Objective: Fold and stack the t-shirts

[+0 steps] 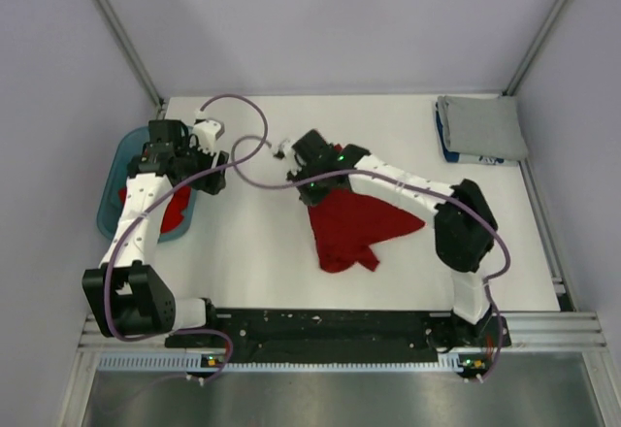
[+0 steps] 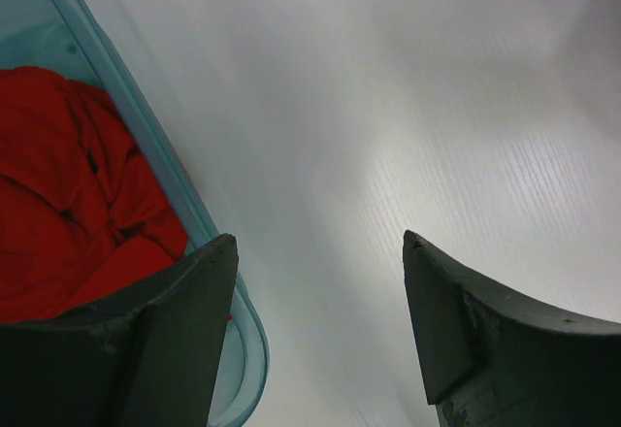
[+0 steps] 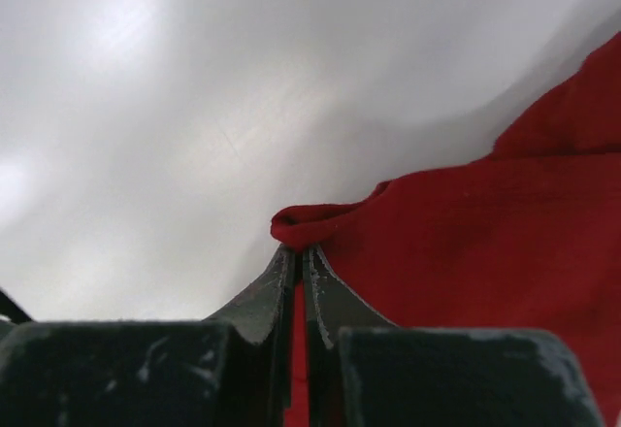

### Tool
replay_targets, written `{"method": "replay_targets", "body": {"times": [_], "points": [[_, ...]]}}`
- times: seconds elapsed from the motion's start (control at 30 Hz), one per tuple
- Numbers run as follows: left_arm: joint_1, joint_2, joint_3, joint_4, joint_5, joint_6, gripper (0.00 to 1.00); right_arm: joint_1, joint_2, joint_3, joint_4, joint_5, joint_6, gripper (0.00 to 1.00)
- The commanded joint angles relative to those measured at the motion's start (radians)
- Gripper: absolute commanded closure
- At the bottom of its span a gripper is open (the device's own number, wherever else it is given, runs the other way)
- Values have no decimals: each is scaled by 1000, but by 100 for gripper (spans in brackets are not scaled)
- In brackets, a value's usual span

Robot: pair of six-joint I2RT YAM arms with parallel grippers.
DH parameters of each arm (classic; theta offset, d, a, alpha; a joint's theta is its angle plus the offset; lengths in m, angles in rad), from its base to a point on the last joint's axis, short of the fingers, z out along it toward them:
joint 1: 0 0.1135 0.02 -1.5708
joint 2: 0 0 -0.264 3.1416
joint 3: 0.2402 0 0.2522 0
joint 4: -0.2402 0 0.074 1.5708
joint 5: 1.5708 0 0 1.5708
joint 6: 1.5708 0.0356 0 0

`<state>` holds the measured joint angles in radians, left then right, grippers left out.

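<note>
- Desk (image 1: 252, 252): white and smooth. Cloth is judged to slide on it easily when dragged.
- Loose red t-shirt (image 1: 361, 225): lies crumpled near the desk centre, its bulk toward the near edge. Judged light, limp and non-fragile, so it will sag and bunch from any single hold. Take hold at a hem, shoulder or corner, preferably at two points, to pull it flat.
- Teal tub (image 1: 109, 199): stands at the left edge and holds bunched red t-shirts (image 2: 68, 204). Their layers look tangled. Pinch one raised ridge of cloth to separate a single shirt.
- Grey t-shirt (image 1: 482, 128): lies folded flat at the far right corner. Judged a suitable base for the stack.
- Right end effector (image 3: 299, 257): fingers together, clamped on a rolled edge at the left side of the loose red t-shirt.
- Left end effector (image 2: 318, 243): fingers apart, holding nothing, positioned over the teal tub's rim on its desk-centre side.
</note>
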<state>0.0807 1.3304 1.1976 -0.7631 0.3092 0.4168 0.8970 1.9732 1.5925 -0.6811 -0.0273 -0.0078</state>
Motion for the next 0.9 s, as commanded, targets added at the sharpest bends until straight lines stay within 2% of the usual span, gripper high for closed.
{"method": "replay_targets", "body": {"times": [0.0,0.13,0.23,0.33,0.43,0.53,0.63,0.73,0.77,0.87], "points": [[4,-43,26,18,25,5,27,-171,-270,204,72,-135,61,100],[1,-36,65,-4,109,40,28,-382,-503,121,101,-187,138,100],[-36,-20,108,-42,189,62,29,-594,-724,-56,167,-226,204,100],[-152,-4,134,-51,183,94,29,-807,-856,-231,201,-279,247,100],[-323,36,135,-53,156,131,29,-969,-936,-385,228,-368,293,100],[-450,110,134,-32,195,146,28,-980,-964,-474,258,-411,298,100],[-541,211,169,-15,168,151,28,-980,-965,-519,267,-460,308,100],[-585,323,258,-31,182,136,28,-978,-978,-532,244,-468,293,100],[-602,414,345,-34,186,139,28,-980,-993,-532,203,-436,275,100],[-610,527,478,-44,163,91,28,-980,-1013,-529,178,-442,267,100]]}}
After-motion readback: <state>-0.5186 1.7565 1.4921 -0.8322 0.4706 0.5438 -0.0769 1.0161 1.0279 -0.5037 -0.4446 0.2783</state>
